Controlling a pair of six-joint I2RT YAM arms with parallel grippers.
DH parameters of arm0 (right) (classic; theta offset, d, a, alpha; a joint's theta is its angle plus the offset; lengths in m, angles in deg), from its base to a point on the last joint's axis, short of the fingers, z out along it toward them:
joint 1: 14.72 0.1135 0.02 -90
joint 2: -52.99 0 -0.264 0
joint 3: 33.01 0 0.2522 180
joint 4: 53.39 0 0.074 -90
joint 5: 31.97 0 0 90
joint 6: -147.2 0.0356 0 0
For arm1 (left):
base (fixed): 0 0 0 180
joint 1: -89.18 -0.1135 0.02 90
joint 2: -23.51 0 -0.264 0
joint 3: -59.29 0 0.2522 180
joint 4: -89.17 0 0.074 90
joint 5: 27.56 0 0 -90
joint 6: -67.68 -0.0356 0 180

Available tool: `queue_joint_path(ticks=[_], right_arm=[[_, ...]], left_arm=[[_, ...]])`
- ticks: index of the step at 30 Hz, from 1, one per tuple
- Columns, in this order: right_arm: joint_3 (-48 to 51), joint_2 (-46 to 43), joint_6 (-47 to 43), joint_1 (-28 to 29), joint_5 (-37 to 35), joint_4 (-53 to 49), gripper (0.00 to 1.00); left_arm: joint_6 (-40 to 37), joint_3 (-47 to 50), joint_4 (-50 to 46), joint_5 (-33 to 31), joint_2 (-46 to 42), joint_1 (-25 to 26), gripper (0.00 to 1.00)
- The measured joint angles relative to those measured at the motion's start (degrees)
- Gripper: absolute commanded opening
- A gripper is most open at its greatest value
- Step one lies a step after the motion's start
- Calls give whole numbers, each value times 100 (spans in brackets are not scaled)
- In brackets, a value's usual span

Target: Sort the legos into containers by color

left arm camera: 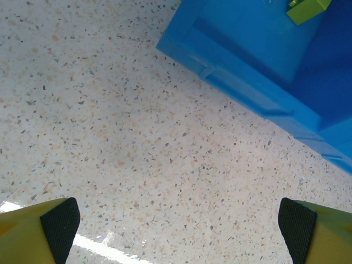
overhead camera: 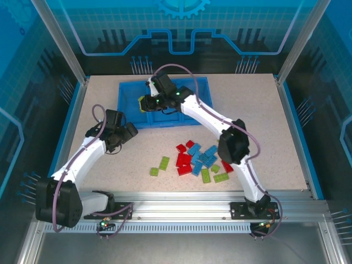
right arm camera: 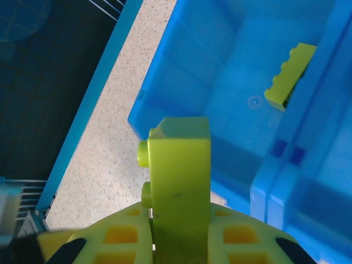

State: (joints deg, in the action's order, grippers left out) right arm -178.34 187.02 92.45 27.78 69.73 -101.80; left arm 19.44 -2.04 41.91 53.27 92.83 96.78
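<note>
Yellow-green plastic fills the middle of my right wrist view: my right gripper [right arm camera: 179,228] is pinching a yellow-green brick [right arm camera: 179,165] upright, its studs facing the left of the frame. The brick hangs above the near left corner of the blue tray [right arm camera: 181,82]. From above, that gripper [overhead camera: 147,102] sits over the tray's [overhead camera: 201,82] left end, at upper centre.

One other green brick [right arm camera: 290,74] already lies in that left compartment, tilted against the dividing wall; it also shows at the top right of my left wrist view [left arm camera: 308,8].

My left gripper [left arm camera: 179,225] is spread wide with nothing between the pads, over bare table [left arm camera: 110,110] just beside the tray's corner [left arm camera: 247,60].

By my reckoning the sorting has barely begun. The pile [overhead camera: 201,159] of red, blue and green bricks sits at lower centre, well apart from the tray, with two green strays [overhead camera: 164,163] to its left. I see no red or blue in the tray, though my arm hides part of it.
</note>
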Motion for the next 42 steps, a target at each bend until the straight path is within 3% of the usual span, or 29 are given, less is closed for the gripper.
queue_joint_path(ticks=[7, 16, 18, 23, 25, 27, 32, 35, 38, 42], right_arm=[[-1370, 1248, 487, 0, 216, -455, 21], [-1587, 1316, 839, 28, 295, -494, 64], [-1606, 1314, 848, 46, 365, -457, 70], [-1585, 1246, 645, 94, 289, -503, 71], [-1403, 1056, 472, 105, 46, -654, 68], [-916, 623, 282, 92, -380, -868, 63], [741, -857, -107, -229, -1530, -1237, 68], [1222, -1305, -278, -656, -1893, -1338, 69], [1381, -1303, -407, -1003, -2170, -1386, 70], [1329, -962, -485, -1014, -2347, -1578, 69]], left_arm=[[109, 254, -149, 9, -251, 7, 98], [387, 640, -256, 48, -531, 363, 98], [450, 649, -284, 39, -531, 509, 99], [518, 649, -291, -2, -531, 811, 99], [566, 649, -293, -17, -538, 824, 99], [601, 649, -306, -39, -579, 824, 99], [619, 649, -363, -160, -737, 822, 99], [619, 649, -372, -199, -754, 822, 99], [621, 649, -374, -216, -754, 822, 99], [621, 649, -380, -219, -754, 822, 99]])
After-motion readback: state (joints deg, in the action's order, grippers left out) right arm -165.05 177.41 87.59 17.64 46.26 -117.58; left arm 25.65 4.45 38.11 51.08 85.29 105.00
